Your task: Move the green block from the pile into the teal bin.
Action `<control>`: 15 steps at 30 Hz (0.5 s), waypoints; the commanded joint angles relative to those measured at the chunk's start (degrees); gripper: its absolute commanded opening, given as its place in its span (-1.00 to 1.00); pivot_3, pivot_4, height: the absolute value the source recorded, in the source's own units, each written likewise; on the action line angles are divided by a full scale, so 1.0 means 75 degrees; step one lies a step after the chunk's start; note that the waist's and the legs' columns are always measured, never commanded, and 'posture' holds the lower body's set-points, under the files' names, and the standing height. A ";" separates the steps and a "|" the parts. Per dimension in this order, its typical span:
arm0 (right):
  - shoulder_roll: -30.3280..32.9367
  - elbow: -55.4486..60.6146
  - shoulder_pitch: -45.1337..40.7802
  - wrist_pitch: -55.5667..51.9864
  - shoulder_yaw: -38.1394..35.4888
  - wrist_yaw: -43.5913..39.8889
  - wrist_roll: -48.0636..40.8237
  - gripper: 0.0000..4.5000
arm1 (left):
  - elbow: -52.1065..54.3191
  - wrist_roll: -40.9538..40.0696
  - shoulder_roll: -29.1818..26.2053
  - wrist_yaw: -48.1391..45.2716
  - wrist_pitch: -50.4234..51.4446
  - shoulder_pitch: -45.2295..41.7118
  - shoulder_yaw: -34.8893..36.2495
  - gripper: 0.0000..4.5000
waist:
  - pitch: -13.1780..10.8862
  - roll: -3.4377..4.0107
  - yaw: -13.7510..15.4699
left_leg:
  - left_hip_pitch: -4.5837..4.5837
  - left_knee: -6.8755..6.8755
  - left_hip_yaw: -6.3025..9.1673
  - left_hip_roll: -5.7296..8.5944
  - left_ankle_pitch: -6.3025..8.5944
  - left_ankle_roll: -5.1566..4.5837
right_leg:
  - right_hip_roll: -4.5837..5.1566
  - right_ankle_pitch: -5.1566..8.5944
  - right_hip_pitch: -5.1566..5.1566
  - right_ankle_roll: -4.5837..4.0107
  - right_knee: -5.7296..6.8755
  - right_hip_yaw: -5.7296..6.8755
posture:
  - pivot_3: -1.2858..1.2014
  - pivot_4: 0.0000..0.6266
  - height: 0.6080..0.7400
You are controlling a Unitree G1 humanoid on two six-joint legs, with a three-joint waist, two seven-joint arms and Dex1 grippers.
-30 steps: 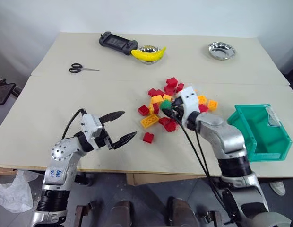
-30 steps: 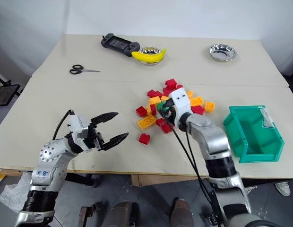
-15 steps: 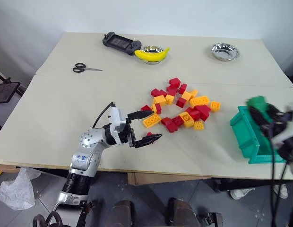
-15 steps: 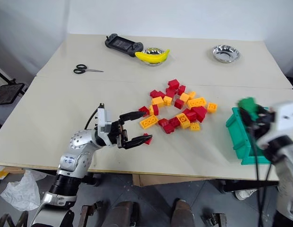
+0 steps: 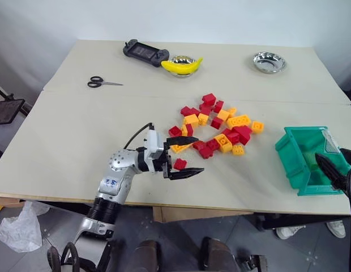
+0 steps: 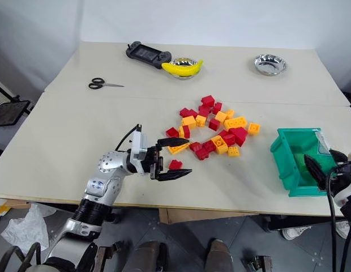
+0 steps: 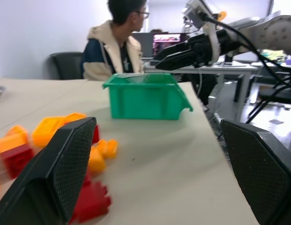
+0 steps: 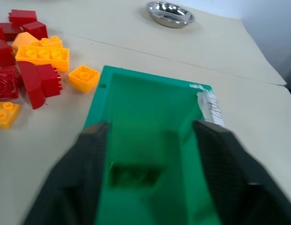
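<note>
The right gripper point(image 5: 329, 170) hangs at the near edge of the teal bin point(image 5: 289, 156), at about four o'clock on the table in the head view, its black fingers spread apart and nothing between them; that fits a release made over the bin's mouth so the brick falls inside the walls. The pile point(image 5: 218, 124) of red and orange-yellow bricks lies at the table's centre, well apart from the bin at its nine o'clock side, with no green among them. The left gripper point(image 5: 184, 154) sits at about seven o'clock of the pile, fingers wide and empty, one red brick point(image 5: 179, 164) just beside them. Far off lie scissors point(image 5: 100, 83), a game controller point(image 5: 144, 51), a banana point(image 5: 181, 66) in one steel bowl, and a second steel bowl point(image 5: 269, 62). In the left wrist view a seated person point(image 7: 115, 42) shows beyond the bin. In the right wrist view the spread fingers point(image 8: 84, 178) frame the bin's opening, and the green block point(image 8: 135, 175) lies as a darker shape on its floor, so I judge the task done.
</note>
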State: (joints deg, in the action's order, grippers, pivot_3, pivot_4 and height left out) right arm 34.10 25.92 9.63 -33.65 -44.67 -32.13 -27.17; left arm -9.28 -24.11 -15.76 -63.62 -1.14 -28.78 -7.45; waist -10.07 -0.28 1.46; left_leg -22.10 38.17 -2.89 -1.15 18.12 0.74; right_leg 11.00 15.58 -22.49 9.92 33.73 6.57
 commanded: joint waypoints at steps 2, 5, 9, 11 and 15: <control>0.0383 -0.0314 -0.0328 0.0564 0.0159 -0.0011 0.0124 0.98 | 0.0156 0.0277 -0.0364 0.0303 -0.0321 0.0334 0.0384 1.00 | 0.0000 0.0000 -0.0013 | 0.0001 -0.0001 0.0000 0.0000 0.0000 0.0000 | 0.0000 0.0000 -0.0001 0.0000 0.0001 0.0000 | 0.03 -0.52 1.00; 0.0183 -0.0072 -0.0882 0.1569 0.0658 -0.0589 -0.0272 0.98 | 0.0234 0.0412 -0.0704 0.0869 -0.0294 0.0605 0.0894 1.00 | 0.0000 0.0000 -0.0048 | 0.0001 -0.0002 -0.0001 -0.0001 0.0000 0.0000 | 0.0000 0.0000 -0.0002 0.0000 0.0002 0.0000 | 0.03 -0.52 1.00; 0.0086 0.0262 -0.0840 0.1999 0.1489 -0.1650 -0.0911 0.98 | 0.0429 0.0421 -0.1116 0.1379 -0.0144 0.0996 0.1427 1.00 | 0.0000 0.0000 -0.0036 | 0.0003 -0.0003 0.0004 -0.0006 -0.0001 0.0002 | -0.0004 0.0000 -0.0002 0.0000 0.0005 0.0003 | 0.03 -0.52 1.00; 0.0210 0.0143 -0.0670 0.1986 0.2241 -0.2387 -0.1033 0.98 | 0.0503 0.0392 -0.1433 0.1643 -0.0079 0.1560 0.1886 1.00 | -0.0001 -0.0003 -0.0034 | 0.0002 -0.0004 0.0004 -0.0005 0.0001 0.0000 | -0.0004 0.0000 0.0001 0.0000 -0.0001 0.0003 | 0.03 -0.52 1.00; 0.0168 -0.0479 -0.0472 0.2774 0.3071 -0.2983 -0.0452 0.98 | 0.0548 0.0423 -0.1707 0.1803 -0.0353 0.2225 0.2274 1.00 | -0.0003 -0.0005 0.0013 | 0.0001 0.0000 0.0003 -0.0004 0.0006 -0.0003 | -0.0004 0.0000 0.0001 0.0000 -0.0002 0.0005 | 0.03 -0.52 1.00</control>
State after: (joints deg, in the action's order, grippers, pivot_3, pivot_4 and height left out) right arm 35.01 23.19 5.41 -16.62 -22.42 -52.45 -32.14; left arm -7.37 -20.65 -28.20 -50.87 -2.38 -12.21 8.40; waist -10.09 -0.31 1.55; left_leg -22.10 38.21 -2.86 -1.18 18.16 0.72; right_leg 10.97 15.57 -22.47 9.93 33.73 6.60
